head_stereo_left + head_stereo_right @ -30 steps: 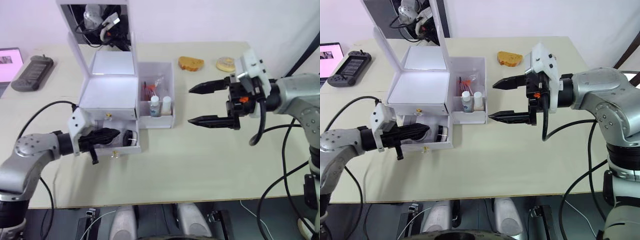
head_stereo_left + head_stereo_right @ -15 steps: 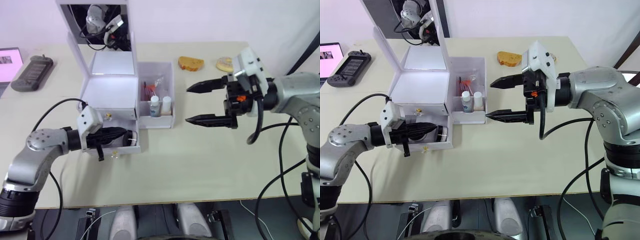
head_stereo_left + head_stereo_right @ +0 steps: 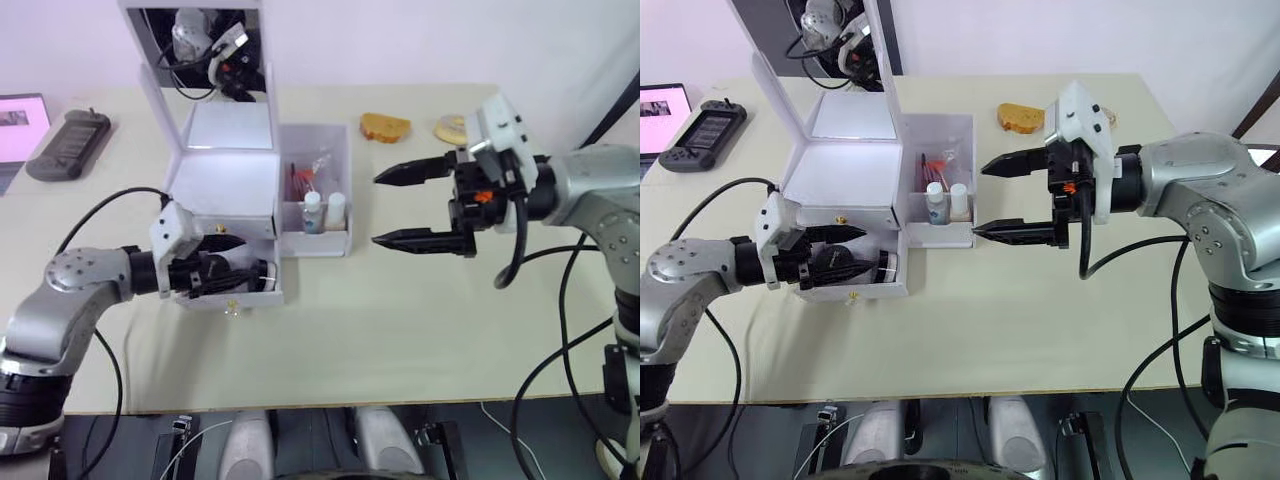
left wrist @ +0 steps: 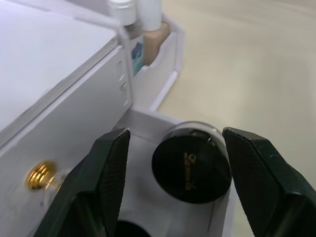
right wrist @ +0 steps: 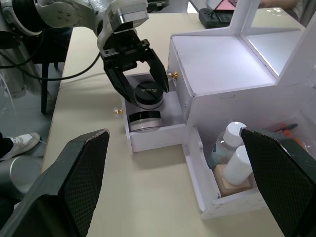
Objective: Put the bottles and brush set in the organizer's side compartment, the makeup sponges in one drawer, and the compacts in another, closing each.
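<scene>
Your left claw [image 4: 173, 163] sits over the open lower drawer [image 5: 148, 134] of the organizer [image 3: 225, 185], fingers spread wide with one compact [image 4: 191, 162] lying loose between them, not pinched. A second compact [image 5: 144, 120] lies nearer the drawer's front, so both look delivered; the wide spread likely lets you take hold of the compact between your fingers and shift it. The upper drawer [image 3: 220, 228] is shut (presumably holding the sponges, though you cannot see inside). Your right claw [image 3: 415, 207] hangs above the counter [image 3: 400, 320], just beside the side compartment [image 3: 316, 195], its fingers well apart and empty. The bottles [image 3: 322, 212] and brush set [image 3: 303, 175] stand in that compartment. Pushing the lower drawer closed seems to remain.
</scene>
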Robot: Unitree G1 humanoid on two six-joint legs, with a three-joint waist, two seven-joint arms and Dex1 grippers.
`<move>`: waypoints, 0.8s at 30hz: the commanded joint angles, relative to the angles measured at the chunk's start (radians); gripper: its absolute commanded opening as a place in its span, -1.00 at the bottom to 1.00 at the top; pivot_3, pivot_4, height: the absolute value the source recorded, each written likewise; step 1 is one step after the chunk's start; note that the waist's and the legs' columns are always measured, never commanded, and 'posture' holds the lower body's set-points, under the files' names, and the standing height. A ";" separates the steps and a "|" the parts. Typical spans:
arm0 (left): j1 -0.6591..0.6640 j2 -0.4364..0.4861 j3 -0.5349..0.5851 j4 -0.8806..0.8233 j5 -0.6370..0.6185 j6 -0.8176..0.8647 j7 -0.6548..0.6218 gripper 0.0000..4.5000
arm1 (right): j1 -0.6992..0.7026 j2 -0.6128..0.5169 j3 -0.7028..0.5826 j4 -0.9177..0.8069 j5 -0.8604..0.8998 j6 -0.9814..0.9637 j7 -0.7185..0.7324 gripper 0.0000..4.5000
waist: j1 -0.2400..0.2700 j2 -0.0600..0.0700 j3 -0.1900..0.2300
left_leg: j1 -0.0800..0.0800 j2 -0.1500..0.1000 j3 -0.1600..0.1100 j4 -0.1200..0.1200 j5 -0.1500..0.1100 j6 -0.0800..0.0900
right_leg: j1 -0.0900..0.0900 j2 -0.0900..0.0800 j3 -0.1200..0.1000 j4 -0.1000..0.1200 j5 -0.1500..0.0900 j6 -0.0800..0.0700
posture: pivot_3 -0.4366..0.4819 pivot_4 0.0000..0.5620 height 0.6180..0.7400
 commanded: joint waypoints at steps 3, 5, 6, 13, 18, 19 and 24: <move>-0.029 0.016 -0.027 0.021 0.008 0.010 -0.032 0.46 | 0.009 -0.019 -0.045 -0.032 0.009 -0.009 -0.009 1.00 | -0.002 0.000 0.000 | 0.000 0.000 0.000 0.000 0.000 0.000 | 0.000 0.000 0.000 0.000 0.000 0.000 | -0.05 -0.47 1.00; -0.030 0.022 -0.034 0.031 0.001 0.031 -0.041 0.46 | 0.015 -0.022 -0.050 -0.038 0.012 -0.006 -0.013 1.00 | -0.003 0.000 0.000 | 0.000 0.000 0.000 0.000 0.000 0.000 | 0.000 0.000 0.000 0.000 0.000 0.000 | -0.05 -0.47 1.00; -0.029 0.024 -0.035 0.034 -0.002 0.039 -0.048 0.46 | 0.017 -0.023 -0.052 -0.040 0.014 -0.005 -0.015 1.00 | -0.003 0.000 0.000 | 0.000 0.000 0.000 0.000 0.000 0.000 | 0.000 0.000 0.000 0.000 0.000 0.000 | -0.05 -0.47 1.00; -0.040 0.022 -0.064 0.077 0.026 0.069 -0.052 0.46 | 0.026 -0.026 -0.050 -0.041 0.011 -0.014 -0.020 1.00 | -0.002 0.000 0.000 | 0.000 0.000 0.000 0.000 0.000 0.000 | 0.000 0.000 0.000 0.000 0.000 0.000 | -0.05 -0.47 1.00; -0.058 -0.007 -0.061 0.088 0.012 0.096 -0.040 0.46 | 0.029 -0.024 -0.047 -0.041 0.007 -0.020 -0.021 1.00 | -0.001 0.000 0.000 | 0.000 0.000 0.000 0.000 0.000 0.000 | 0.000 0.000 0.000 0.000 0.000 0.000 | -0.05 -0.47 1.00; -0.060 -0.011 -0.058 0.091 0.009 0.100 -0.038 0.58 | 0.030 -0.025 -0.046 -0.040 0.005 -0.021 -0.021 1.00 | -0.001 0.000 0.000 | 0.000 0.000 0.000 0.000 0.000 0.000 | 0.000 0.000 0.000 0.000 0.000 0.000 | -0.05 -0.47 1.00; -0.073 -0.013 -0.075 0.096 0.017 0.107 -0.055 0.98 | 0.036 -0.031 -0.047 -0.043 0.003 -0.023 -0.019 1.00 | -0.001 0.000 0.000 | 0.000 0.000 0.000 0.000 0.000 0.000 | 0.000 0.000 0.000 0.000 0.000 0.000 | -0.05 -0.47 1.00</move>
